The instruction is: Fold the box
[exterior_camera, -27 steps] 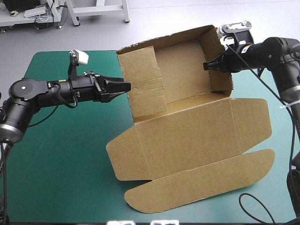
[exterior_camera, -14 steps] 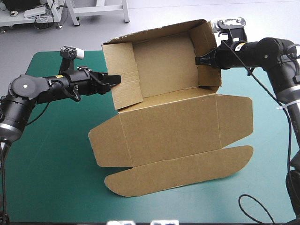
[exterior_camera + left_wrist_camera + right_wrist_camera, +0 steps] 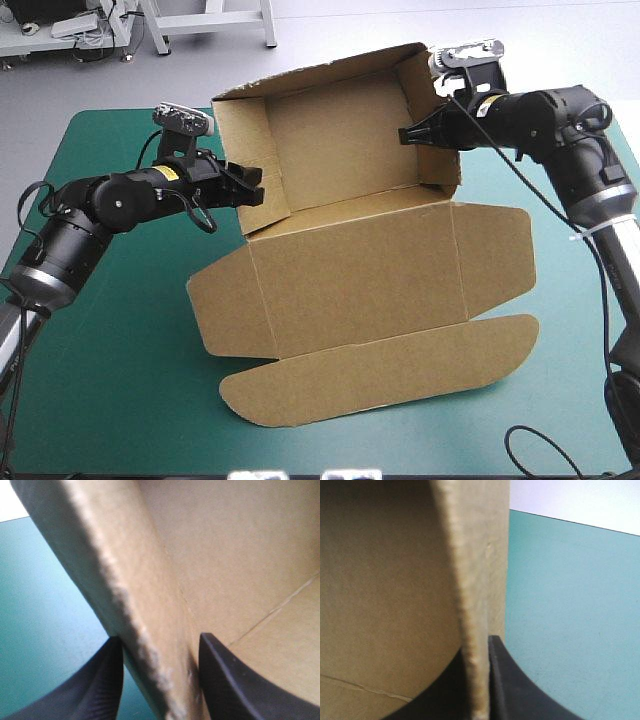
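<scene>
I hold the box (image 3: pixel 370 270) by one side wall.
My left arm (image 3: pixel 110 200) reaches in from mid left, left gripper (image 3: pixel 250 187) closing on one wall; the box fills the middle; right arm (image 3: pixel 560 130) bends at upper right, right gripper (image 3: pixel 405 135) pinching the other.

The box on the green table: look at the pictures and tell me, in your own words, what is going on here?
Two robot arms are folding a brown cardboard box on the teal-green table. The left gripper is closing on the tray's left side wall, and the right gripper is shut on the right side wall, each with one finger inside and one outside. The tray's walls are up. The lid lies open toward the near edge, its rounded flap untucked.
</scene>
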`<act>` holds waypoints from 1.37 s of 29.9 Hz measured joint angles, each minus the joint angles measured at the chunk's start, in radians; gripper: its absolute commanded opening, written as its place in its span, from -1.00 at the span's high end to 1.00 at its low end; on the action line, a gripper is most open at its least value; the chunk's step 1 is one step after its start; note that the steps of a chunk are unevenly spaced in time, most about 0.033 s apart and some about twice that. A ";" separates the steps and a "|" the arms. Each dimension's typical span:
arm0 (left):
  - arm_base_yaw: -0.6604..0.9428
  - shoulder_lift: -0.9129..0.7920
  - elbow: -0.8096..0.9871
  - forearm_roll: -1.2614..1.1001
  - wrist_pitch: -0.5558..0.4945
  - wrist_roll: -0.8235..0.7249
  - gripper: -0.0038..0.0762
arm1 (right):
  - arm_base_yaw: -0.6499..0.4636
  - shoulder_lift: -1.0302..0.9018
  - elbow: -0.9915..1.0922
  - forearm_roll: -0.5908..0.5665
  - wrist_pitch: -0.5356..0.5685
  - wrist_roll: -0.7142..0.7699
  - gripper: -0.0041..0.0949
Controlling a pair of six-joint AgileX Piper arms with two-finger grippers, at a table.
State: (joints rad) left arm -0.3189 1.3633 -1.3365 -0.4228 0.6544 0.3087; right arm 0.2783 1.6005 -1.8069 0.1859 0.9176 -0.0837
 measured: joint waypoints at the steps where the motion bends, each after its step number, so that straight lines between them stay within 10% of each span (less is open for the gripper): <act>1: -0.012 0.002 -0.005 0.051 0.007 -0.042 0.08 | 0.016 0.000 0.000 -0.022 -0.005 0.021 0.94; 8: -0.037 0.033 -0.036 0.316 0.092 -0.333 0.17 | 0.120 0.004 0.000 -0.089 -0.012 0.108 0.94; 14: -0.036 0.052 -0.036 0.338 0.122 -0.410 0.92 | 0.141 0.013 0.000 -0.113 0.011 0.123 0.94; 41: -0.037 0.267 -0.039 0.282 0.399 -0.270 0.92 | 0.150 0.253 -0.003 -0.137 0.327 0.110 0.94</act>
State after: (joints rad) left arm -0.3555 1.6299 -1.3760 -0.1412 1.0536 0.0390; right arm 0.4280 1.8537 -1.8103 0.0487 1.2451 0.0261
